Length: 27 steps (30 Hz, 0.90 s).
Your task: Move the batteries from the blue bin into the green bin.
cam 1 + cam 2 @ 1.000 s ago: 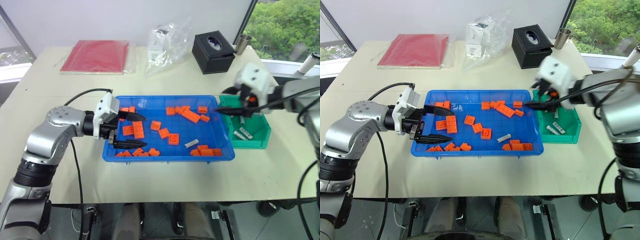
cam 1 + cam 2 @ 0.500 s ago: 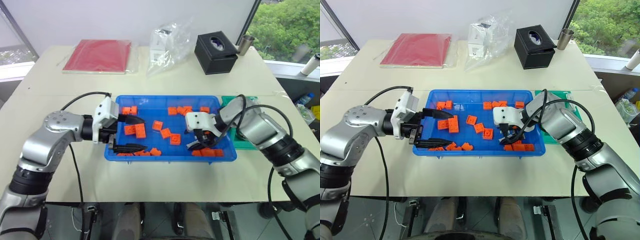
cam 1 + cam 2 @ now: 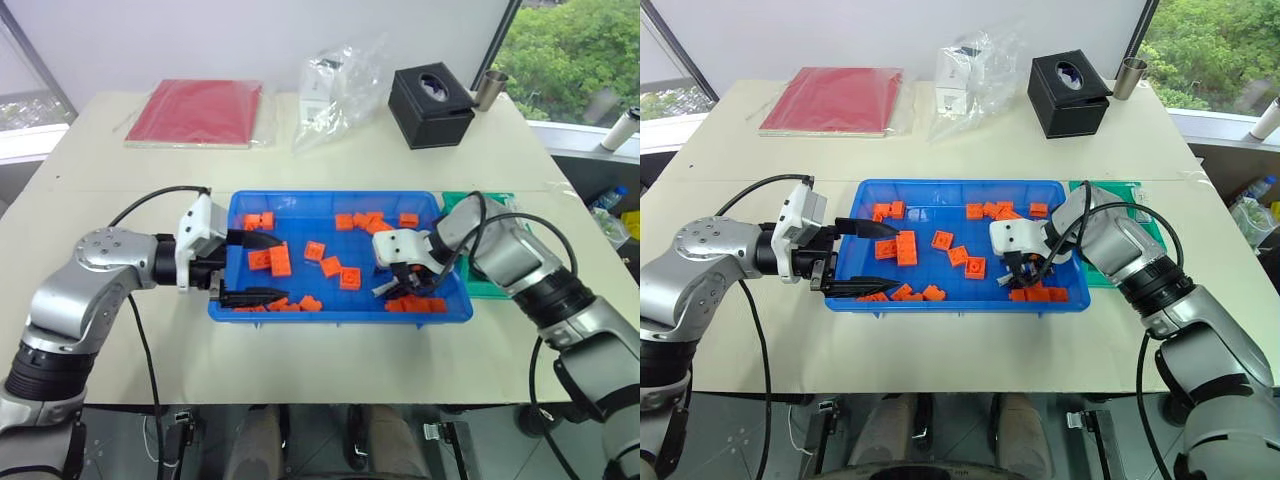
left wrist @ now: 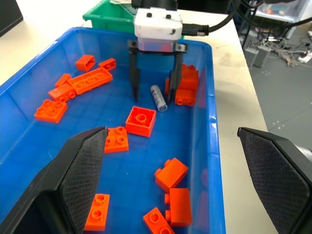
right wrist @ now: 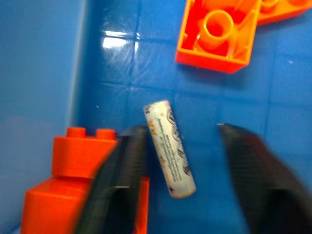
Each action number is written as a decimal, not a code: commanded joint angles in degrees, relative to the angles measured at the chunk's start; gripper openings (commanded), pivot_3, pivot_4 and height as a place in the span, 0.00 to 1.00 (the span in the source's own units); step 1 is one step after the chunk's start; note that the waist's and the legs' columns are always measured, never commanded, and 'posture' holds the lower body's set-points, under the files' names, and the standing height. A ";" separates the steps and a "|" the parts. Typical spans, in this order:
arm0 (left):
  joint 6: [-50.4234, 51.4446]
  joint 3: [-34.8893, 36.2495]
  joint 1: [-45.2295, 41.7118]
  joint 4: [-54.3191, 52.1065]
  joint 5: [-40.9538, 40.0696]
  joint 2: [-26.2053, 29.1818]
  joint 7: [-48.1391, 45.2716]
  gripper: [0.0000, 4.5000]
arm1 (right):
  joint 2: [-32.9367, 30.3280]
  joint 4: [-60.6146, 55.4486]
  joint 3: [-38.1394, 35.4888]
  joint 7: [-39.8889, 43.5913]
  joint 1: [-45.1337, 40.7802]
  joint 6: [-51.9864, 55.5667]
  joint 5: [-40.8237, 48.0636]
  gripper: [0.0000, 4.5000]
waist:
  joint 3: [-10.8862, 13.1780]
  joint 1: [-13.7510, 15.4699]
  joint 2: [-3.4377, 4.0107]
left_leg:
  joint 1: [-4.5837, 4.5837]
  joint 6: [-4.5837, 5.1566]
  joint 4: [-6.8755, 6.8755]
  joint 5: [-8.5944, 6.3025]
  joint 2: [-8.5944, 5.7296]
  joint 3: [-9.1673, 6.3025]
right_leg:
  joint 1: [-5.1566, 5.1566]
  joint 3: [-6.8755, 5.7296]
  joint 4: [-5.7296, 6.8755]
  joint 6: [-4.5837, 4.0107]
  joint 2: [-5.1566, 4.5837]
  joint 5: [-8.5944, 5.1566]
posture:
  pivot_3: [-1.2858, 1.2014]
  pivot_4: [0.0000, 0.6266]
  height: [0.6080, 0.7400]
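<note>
Battery (image 4: 158,97) lies flat in the blue bin's (image 3: 340,312) right part beside orange bricks (image 4: 183,85); right gripper (image 4: 152,95) straddles it, jaws apart, ready to close. Left gripper (image 3: 262,268) waits wide open. Green bin (image 3: 478,288) sits right.

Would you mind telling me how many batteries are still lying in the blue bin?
1. The battery lies on the blue bin's floor between the right gripper's open fingers, beside orange bricks; bricks may hide others.
</note>
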 commanded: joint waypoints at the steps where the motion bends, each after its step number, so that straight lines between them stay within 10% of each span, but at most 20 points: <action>1: -0.70 0.84 -0.11 -1.97 -0.56 0.57 -0.18 1.00 | -0.42 -3.76 -3.57 -0.55 1.74 2.84 1.03 0.12 | 0.00 0.10 0.00 | 0.00 0.00 0.00 0.00 0.00 0.00 | 0.01 0.00 0.00 0.00 0.00 0.00 | 0.52 0.24 0.97; 3: -0.73 0.63 -0.22 -1.99 -0.55 0.53 -0.34 1.00 | -0.78 -6.58 -6.04 -2.15 2.88 4.93 1.81 0.01 | 0.00 0.12 0.00 | 0.00 0.00 0.01 0.00 0.00 -0.01 | 0.02 0.00 -0.01 0.00 0.00 0.00 | 0.52 0.24 0.97; 19: -0.92 -0.87 -4.77 3.78 -0.41 -0.73 -2.37 1.00 | -7.38 -25.39 -46.27 -30.38 14.94 41.38 9.25 0.01 | -0.03 0.23 -0.05 | -0.02 0.01 0.00 -0.01 -0.10 0.00 | 0.08 -0.01 -0.11 -0.04 -0.15 -0.02 | 0.52 0.24 0.97; 26: -0.67 -1.19 -7.37 5.66 -0.29 -1.20 -3.18 1.00 | -6.51 -26.76 -49.38 -35.23 20.18 41.74 12.85 0.82 | -0.03 -1.03 0.02 | 0.06 0.02 -0.08 -0.01 -0.05 -0.02 | 0.04 0.00 -0.01 0.00 -0.05 0.00 | 0.52 0.24 0.97; 27: -0.67 -1.11 -7.70 6.05 -0.23 -1.20 -3.29 1.00 | -6.91 -26.32 -49.95 -34.65 20.40 41.24 13.95 0.82 | -0.03 -1.07 0.02 | 0.05 0.01 -0.08 -0.01 -0.05 -0.02 | 0.04 0.00 -0.02 0.01 -0.05 0.00 | 0.52 0.24 0.97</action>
